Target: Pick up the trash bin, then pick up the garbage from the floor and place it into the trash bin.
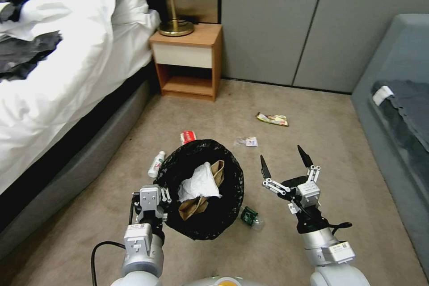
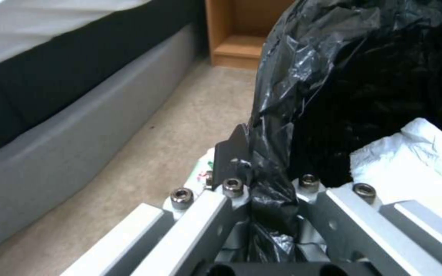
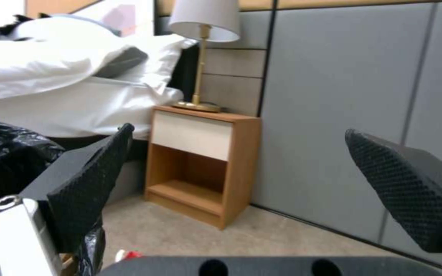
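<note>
The left gripper [image 1: 154,196] held the trash bin [image 1: 202,187] by its left rim, fingers [image 2: 234,151] clamped on the black bag liner. A crumpled white tissue [image 1: 199,183] and a brown paper bag [image 1: 196,205] lay inside. Just right of the bin, the right gripper [image 1: 286,164] hovered with fingers spread wide, holding nothing. Beyond, a wrapper [image 1: 272,119] lay on the floor [image 1: 313,143].

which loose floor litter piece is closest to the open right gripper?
The clear green-labelled bottle, on the carpet between the trash bin and the right gripper. The yellow wrapper and the others lie farther off.
</note>
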